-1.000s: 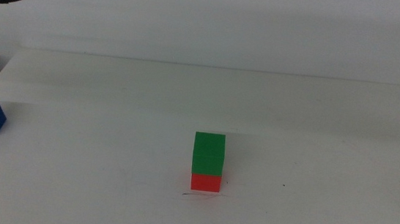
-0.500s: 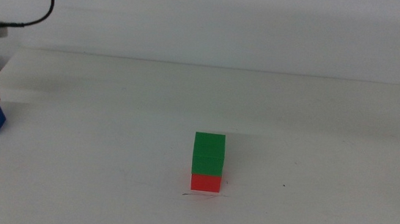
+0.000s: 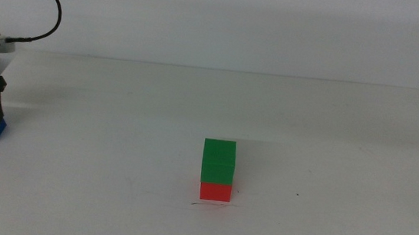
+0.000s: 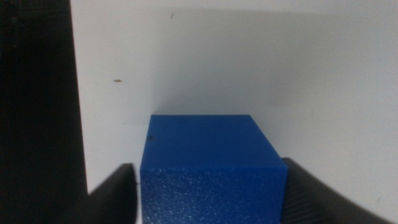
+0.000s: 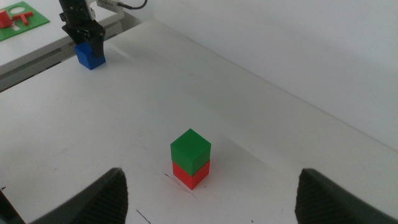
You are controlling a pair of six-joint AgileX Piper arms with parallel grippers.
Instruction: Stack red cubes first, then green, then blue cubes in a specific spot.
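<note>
Centrally on the white table [image 3: 332, 129], the green cube [image 3: 218, 161] sits atop the red cube [image 3: 215, 191]. Far off toward the table's left edge, the blue cube [image 4: 211, 168] lies between the left gripper's [image 4: 208, 186] jaws, which flank its sides. Well away, the right gripper [image 5: 211, 193] hangs wide open, empty.

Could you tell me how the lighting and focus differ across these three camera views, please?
Middle view: even, soft light, a faint shadow behind the green cube. Left wrist view: the blue cube sits in the lower centre of the frame, dim, with a dark band on one side. Right wrist view: sharp and bright, though the right gripper looks blurred.
</note>
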